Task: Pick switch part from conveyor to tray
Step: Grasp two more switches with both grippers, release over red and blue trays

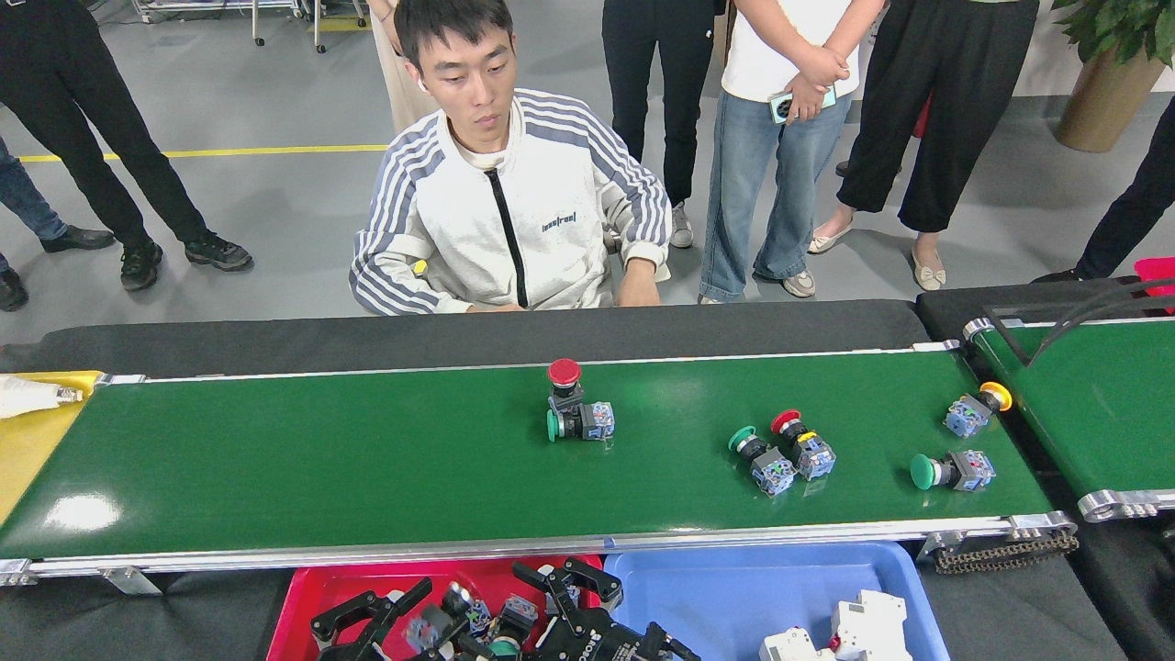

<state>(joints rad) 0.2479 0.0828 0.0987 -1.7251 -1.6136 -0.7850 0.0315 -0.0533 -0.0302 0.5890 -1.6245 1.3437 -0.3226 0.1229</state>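
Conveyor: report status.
Both end effectors, left and right, over red tray; grip unclear. Six switches on conveyor, nearest pair. Nothing blocking.

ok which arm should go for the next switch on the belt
Probably the right. Both grippers, left and right, are over the red tray, but the right one is nearer the red and green switch pair on the conveyor.

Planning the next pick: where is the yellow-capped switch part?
In the head view, the yellow-capped switch part lies on its side at the right end of the glossy green conveyor, just behind the lone green-capped switch part.
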